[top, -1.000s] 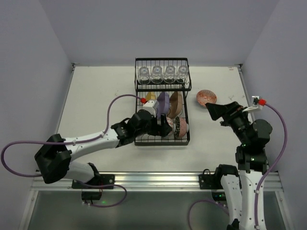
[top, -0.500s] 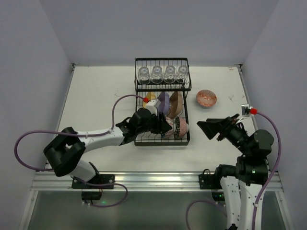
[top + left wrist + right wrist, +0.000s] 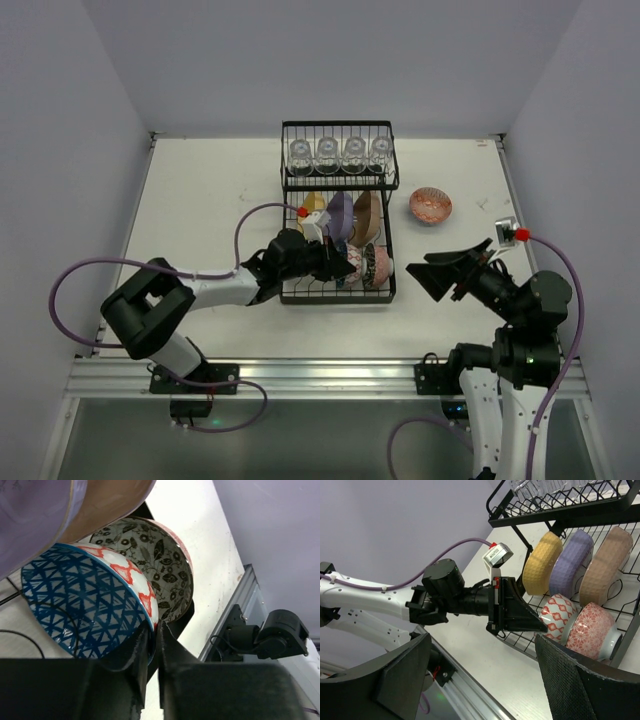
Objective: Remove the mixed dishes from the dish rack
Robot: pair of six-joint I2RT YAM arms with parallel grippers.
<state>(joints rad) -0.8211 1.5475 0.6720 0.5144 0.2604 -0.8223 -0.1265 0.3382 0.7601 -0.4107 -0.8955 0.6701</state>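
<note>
The black wire dish rack point(image 3: 337, 292) stands mid-table with several clear glasses point(image 3: 340, 154) on its upper shelf. Yellow point(image 3: 314, 204), purple point(image 3: 341, 214) and brown point(image 3: 366, 216) bowls stand in the slots below. In front of them, two bowls sit on edge: a blue-patterned bowl point(image 3: 82, 605) with red-and-white outside point(image 3: 556, 619), and a pink bowl point(image 3: 590, 630) with dark leaf print inside point(image 3: 150, 557). My left gripper point(image 3: 154, 630) is shut on the blue bowl's rim point(image 3: 347, 263). My right gripper point(image 3: 482, 640) point(image 3: 440, 275) hangs open and empty, right of the rack.
A third patterned bowl point(image 3: 430, 205) sits upright on the table right of the rack. Grey walls close in the table on three sides. An aluminium rail point(image 3: 320, 375) runs along the near edge.
My left gripper's jaws closed onto the blue bowl's rim. My right arm drew back from the bowl on the table toward the near edge and turned toward the rack.
</note>
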